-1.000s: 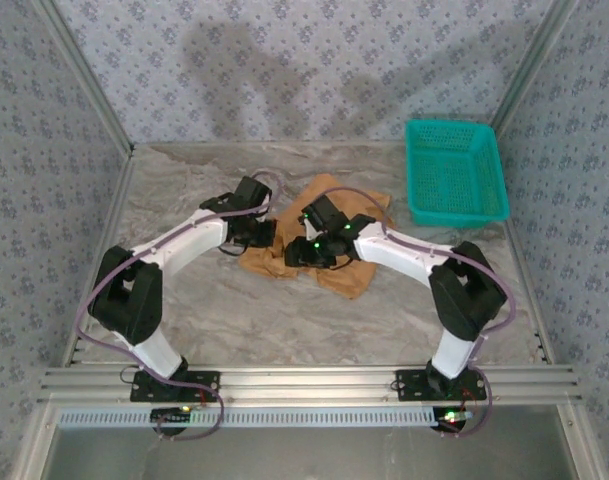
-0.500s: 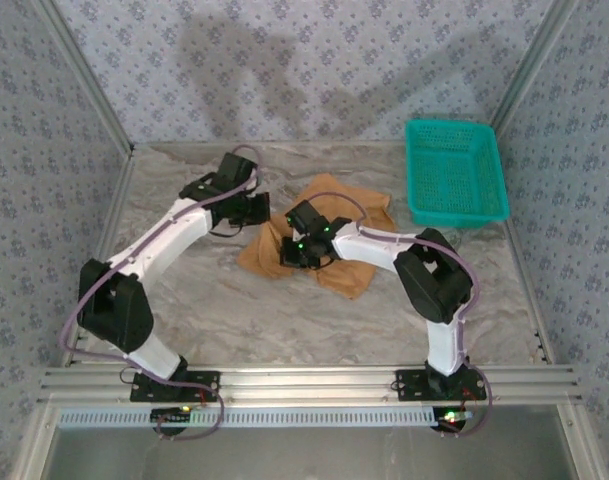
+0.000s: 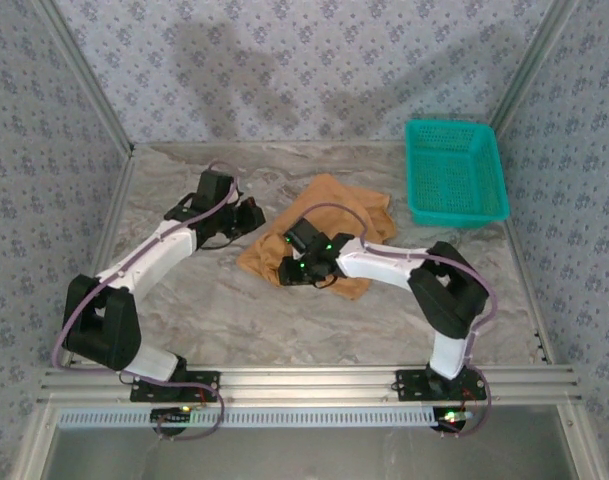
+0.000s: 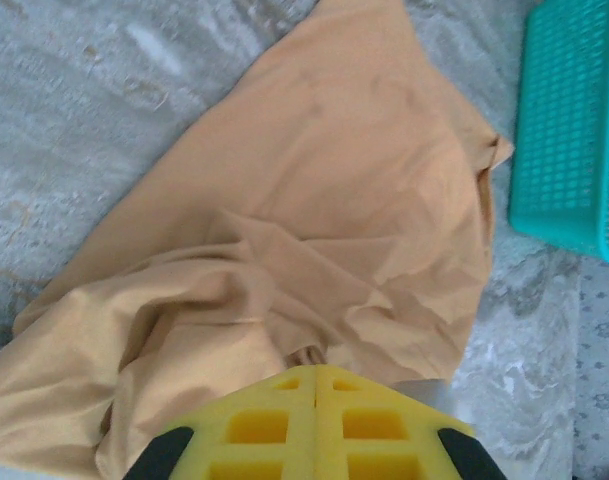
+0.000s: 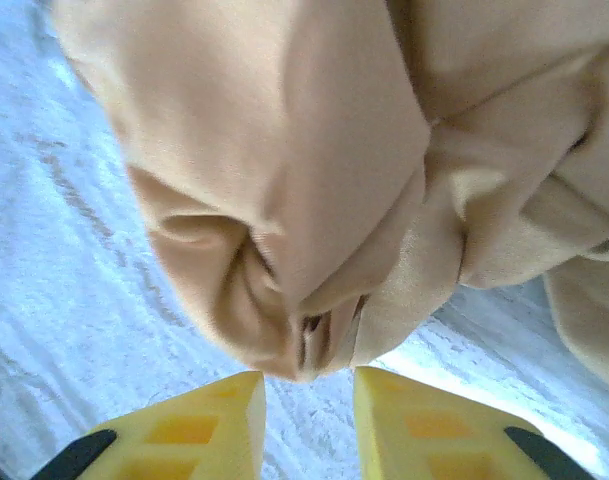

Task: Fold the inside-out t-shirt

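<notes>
T-shirt (image 3: 329,205) lies bunched: right gripper (image 5: 309,385), jaws slightly parted, should bite the fold at its tips squarely; left gripper (image 4: 314,375), jaws pressed together, hovers at its edge.

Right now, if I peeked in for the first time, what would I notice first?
A crumpled orange-brown t-shirt lies in the middle of the table. The left gripper is shut at its left side, and the right gripper is open before a bunched fold. A bright teal basket sits in the far right corner.
</notes>
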Action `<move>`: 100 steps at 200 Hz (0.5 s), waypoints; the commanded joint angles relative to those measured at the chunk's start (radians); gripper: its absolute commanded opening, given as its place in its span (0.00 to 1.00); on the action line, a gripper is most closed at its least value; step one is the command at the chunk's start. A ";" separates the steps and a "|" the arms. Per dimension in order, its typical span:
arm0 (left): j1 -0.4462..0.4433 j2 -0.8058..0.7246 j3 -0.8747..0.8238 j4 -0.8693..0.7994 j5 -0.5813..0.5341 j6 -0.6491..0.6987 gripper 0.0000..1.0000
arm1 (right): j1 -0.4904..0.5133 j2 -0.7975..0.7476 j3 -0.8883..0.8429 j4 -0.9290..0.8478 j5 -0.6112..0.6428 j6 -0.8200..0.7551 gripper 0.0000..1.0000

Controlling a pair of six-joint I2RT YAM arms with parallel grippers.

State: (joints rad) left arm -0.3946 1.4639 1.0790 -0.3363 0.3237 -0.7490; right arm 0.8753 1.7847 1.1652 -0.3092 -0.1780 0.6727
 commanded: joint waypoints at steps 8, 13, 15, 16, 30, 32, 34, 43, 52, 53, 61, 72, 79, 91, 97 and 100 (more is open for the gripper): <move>0.003 -0.073 -0.031 -0.040 -0.045 0.038 0.00 | -0.018 -0.089 -0.015 -0.016 0.017 -0.023 0.32; 0.006 -0.078 -0.040 -0.047 -0.049 0.042 0.00 | -0.024 -0.090 -0.015 -0.016 0.016 -0.020 0.31; 0.006 -0.080 -0.042 -0.048 -0.050 0.043 0.00 | -0.026 -0.089 -0.013 -0.016 0.016 -0.019 0.31; 0.006 -0.082 -0.044 -0.049 -0.050 0.043 0.00 | -0.026 -0.088 -0.013 -0.016 0.015 -0.018 0.30; 0.014 -0.092 -0.065 -0.051 -0.045 0.046 0.00 | -0.046 -0.066 0.003 -0.016 0.001 -0.008 0.28; 0.013 -0.094 -0.068 -0.052 -0.045 0.046 0.00 | -0.048 -0.060 0.007 -0.015 -0.003 -0.007 0.28; 0.015 -0.094 -0.070 -0.052 -0.042 0.046 0.00 | -0.049 -0.056 0.010 -0.014 -0.005 -0.005 0.28; 0.019 -0.095 -0.077 -0.055 -0.039 0.049 0.00 | -0.055 -0.032 0.020 -0.006 -0.018 0.000 0.28; 0.020 -0.096 -0.083 -0.059 -0.036 0.050 0.00 | -0.056 -0.008 0.050 -0.008 -0.028 0.007 0.28; 0.020 -0.096 -0.084 -0.059 -0.035 0.051 0.00 | -0.057 -0.005 0.053 -0.008 -0.029 0.007 0.28; 0.022 -0.097 -0.089 -0.059 -0.031 0.051 0.00 | -0.058 0.016 0.072 -0.011 -0.036 0.010 0.28; 0.023 -0.100 -0.095 -0.061 -0.029 0.055 0.00 | -0.058 0.040 0.091 -0.014 -0.040 0.011 0.29; 0.026 -0.100 -0.099 -0.063 -0.026 0.056 0.00 | -0.058 0.053 0.102 -0.011 -0.040 0.011 0.31; 0.031 -0.102 -0.108 -0.064 -0.026 0.057 0.00 | -0.062 0.075 0.121 -0.004 -0.035 0.011 0.33; 0.033 -0.104 -0.117 -0.063 -0.023 0.057 0.00 | -0.065 0.084 0.134 -0.003 -0.034 0.011 0.33; 0.035 -0.103 -0.120 -0.061 -0.022 0.056 0.00 | -0.067 0.092 0.140 -0.001 -0.033 0.010 0.33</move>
State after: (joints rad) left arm -0.3721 1.3853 0.9852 -0.3771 0.2958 -0.7155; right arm 0.8139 1.8374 1.2419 -0.3096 -0.1993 0.6739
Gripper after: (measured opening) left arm 0.040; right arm 0.324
